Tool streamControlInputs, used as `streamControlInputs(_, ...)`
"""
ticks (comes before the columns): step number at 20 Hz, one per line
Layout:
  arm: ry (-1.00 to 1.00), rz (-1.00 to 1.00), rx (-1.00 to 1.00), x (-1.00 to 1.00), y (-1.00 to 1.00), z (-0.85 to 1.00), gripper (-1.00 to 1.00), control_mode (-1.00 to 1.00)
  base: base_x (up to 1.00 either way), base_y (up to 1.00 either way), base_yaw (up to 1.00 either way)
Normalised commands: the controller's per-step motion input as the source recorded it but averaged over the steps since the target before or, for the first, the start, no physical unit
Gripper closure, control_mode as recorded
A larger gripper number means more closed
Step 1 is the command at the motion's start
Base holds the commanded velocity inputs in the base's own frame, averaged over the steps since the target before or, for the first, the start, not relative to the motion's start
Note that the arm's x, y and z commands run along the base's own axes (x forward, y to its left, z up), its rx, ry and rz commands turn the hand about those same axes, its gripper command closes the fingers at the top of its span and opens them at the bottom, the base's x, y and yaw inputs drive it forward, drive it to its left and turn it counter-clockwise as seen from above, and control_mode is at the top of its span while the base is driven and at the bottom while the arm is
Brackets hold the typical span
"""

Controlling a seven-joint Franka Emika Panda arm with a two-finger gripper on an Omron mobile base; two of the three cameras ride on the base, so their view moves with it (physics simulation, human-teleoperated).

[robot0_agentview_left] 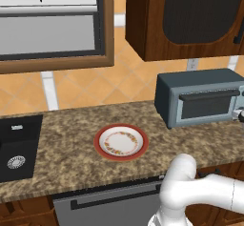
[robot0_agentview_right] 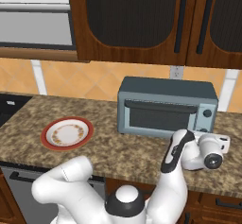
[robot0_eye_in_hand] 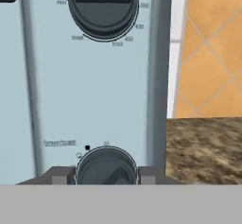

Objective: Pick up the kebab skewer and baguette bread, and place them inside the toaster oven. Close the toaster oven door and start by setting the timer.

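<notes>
We are bracing the tool [robot0_eye_in_hand: 106, 176] at the toaster oven [robot0_agentview_right: 166, 106], its fingers straddling and pinching the timer knob [robot0_eye_in_hand: 106, 167] so it can be turned. The toaster oven door [robot0_agentview_right: 159, 114] is sitting closed toward the desk's [robot0_agentview_right: 132, 154] back edge, with the plate [robot0_agentview_left: 120, 142] lying bare.
</notes>
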Motion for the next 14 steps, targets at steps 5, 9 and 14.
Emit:
streamControlInputs(5,0.01,0.04,0.00,0.11,0.00,0.00,1.00,-1.00,0.00,0.00,0.00)
streamControlInputs(9,0.00,0.00,0.00,0.00,0.00,0.00,1.00,-1.00,0.00,0.00,0.00)
streamControlInputs(14,0.00,0.00,0.00,0.00,0.00,0.00,1.00,-1.00,0.00,0.00,0.00)
